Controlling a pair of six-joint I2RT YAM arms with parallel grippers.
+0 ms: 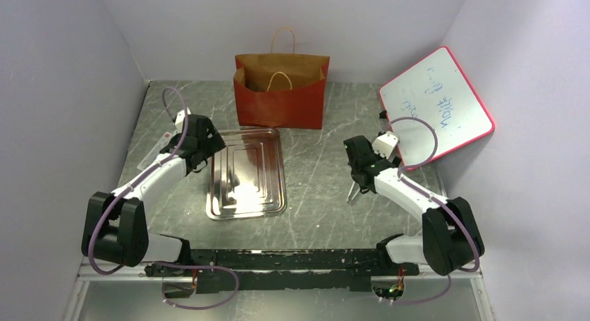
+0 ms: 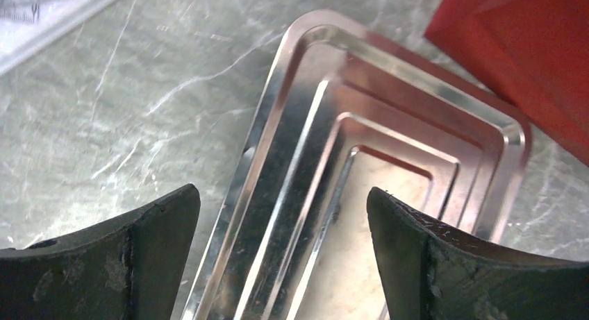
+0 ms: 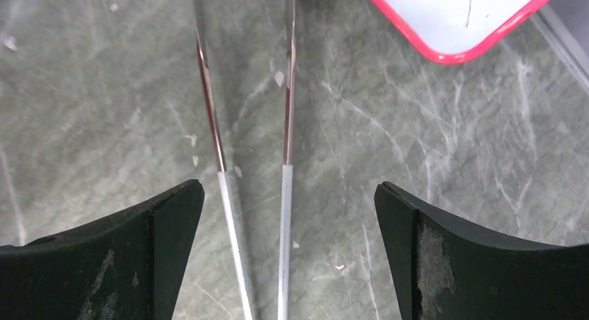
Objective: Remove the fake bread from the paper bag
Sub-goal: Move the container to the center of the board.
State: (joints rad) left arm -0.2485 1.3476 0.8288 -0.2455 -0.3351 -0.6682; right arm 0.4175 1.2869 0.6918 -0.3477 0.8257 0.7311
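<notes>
Upright at the far middle of the surface [image 1: 320, 189]: paper bag [image 1: 281, 102], mouth open upward, cord handles raised. No fake bread in sight anywhere; presumably down inside the bag, hidden behind its front wall. Just in front of the bag and a little to the left, a silver tray [image 1: 245, 189], flat and bare.

Over the tray's left side, left pincer [image 2: 281, 191] spread wide, gripping nothing, with the bag's red corner ahead of it. Well to the right, right pincer [image 3: 288, 184] equally wide and empty, poised above two thin metal rods [image 3: 221, 174] lying on the surface, possibly tongs. Just beyond, a whiteboard [image 1: 435, 105] propped against the wall.

Looks like a task not yet begun. Risks from here:

- Tipping or shoving the bag: light paper, tall and unbraced, easy to knock backward with a finger landing on the rim or snagging a handle loop.
- Reaching blind: no view of the bag's bottom, hence a likely closure on paper or on air instead of a pastry.
- Pressing the front wall inward and burying the contents.
- Losing a glossy piece through slip on the way up over the rim.
- Clipping the tray edge on the left side, or dragging the rods or brushing the whiteboard on the right.
</notes>
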